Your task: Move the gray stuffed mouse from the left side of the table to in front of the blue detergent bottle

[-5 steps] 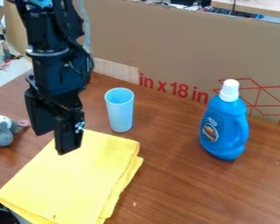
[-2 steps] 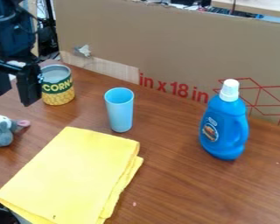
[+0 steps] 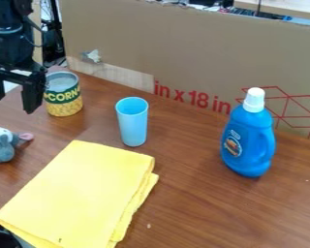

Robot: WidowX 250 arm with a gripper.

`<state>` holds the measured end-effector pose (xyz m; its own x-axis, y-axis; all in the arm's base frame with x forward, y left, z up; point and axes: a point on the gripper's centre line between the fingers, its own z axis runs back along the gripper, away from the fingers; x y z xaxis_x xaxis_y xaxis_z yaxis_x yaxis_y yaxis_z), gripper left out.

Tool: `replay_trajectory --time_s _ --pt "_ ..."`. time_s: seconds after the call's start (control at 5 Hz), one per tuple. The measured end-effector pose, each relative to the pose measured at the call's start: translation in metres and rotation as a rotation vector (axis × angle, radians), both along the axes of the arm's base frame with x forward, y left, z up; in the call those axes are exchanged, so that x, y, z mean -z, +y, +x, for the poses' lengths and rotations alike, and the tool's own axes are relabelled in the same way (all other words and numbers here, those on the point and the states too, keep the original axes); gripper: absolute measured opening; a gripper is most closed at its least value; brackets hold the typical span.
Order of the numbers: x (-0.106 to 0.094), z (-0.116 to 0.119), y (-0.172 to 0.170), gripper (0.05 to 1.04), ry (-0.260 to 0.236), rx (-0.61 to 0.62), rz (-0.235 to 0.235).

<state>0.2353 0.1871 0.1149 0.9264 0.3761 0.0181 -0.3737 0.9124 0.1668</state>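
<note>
Camera view: the black two-finger pincer (image 3: 13,107) hangs wide open, nothing between its fingers, right by a cylindrical metal can (image 3: 65,100) with a green-and-yellow label; contact, I can't tell. Out on the wood-grained bench (image 3: 203,208), a smooth, tapered light-blue cup (image 3: 133,125) stands behind a soft, folded yellow cloth (image 3: 77,193). Left edge crops a fuzzy grey plush toy (image 3: 0,151); a dark rounded object (image 3: 1,239), cut off below, stays unclear.

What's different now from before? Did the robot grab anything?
The robot's hand moved away from the yellow cloth, toward the picture's upper left, near the corn can that the arm had been hiding. It's open, holding nothing. The cloth, light blue cup, blue detergent bottle and gray toy mouse stayed put.
</note>
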Motion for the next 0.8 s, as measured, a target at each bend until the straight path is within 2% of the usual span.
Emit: replay_trajectory --time_s 0.6,0.8 --pt "0.039 -0.027 0.038 1.0 0.204 -0.172 0.075" --pt "0.048 -0.027 0.047 1.0 0.137 -0.176 0.074"
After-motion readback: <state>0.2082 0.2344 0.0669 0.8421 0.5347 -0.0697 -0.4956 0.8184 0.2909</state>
